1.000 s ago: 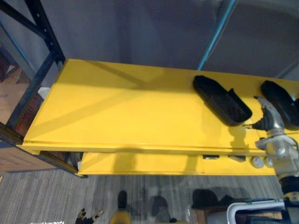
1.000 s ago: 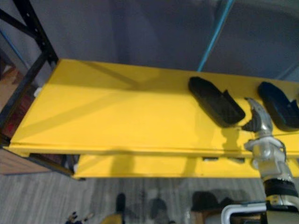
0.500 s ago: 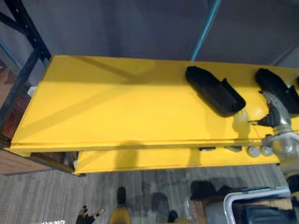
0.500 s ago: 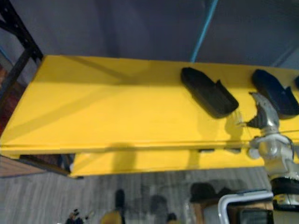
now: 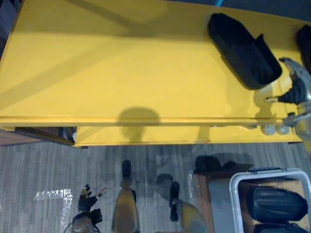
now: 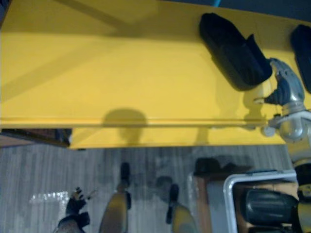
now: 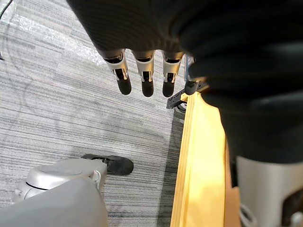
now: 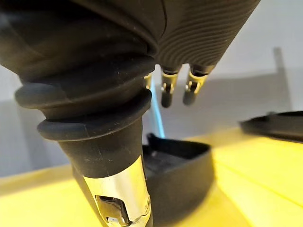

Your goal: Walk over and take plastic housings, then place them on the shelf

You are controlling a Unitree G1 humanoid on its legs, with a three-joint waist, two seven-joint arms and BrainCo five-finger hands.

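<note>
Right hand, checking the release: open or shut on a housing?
Open: the right hand holds nothing, fingers straight; the housing lies on the shelf beside it.

Housing (image 5: pixel 244 51) on shelf (image 5: pixel 107 68), toward its right; second housing (image 5: pixel 305 41) further right; crate (image 5: pixel 269 171) on floor (image 5: pixel 48 170) in front.

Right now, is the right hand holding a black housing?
No, the right hand is empty, beside the black housing lying on the yellow shelf.

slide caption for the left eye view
Right hand open beside a black housing on the yellow shelf; more housings in a white bin below
</note>
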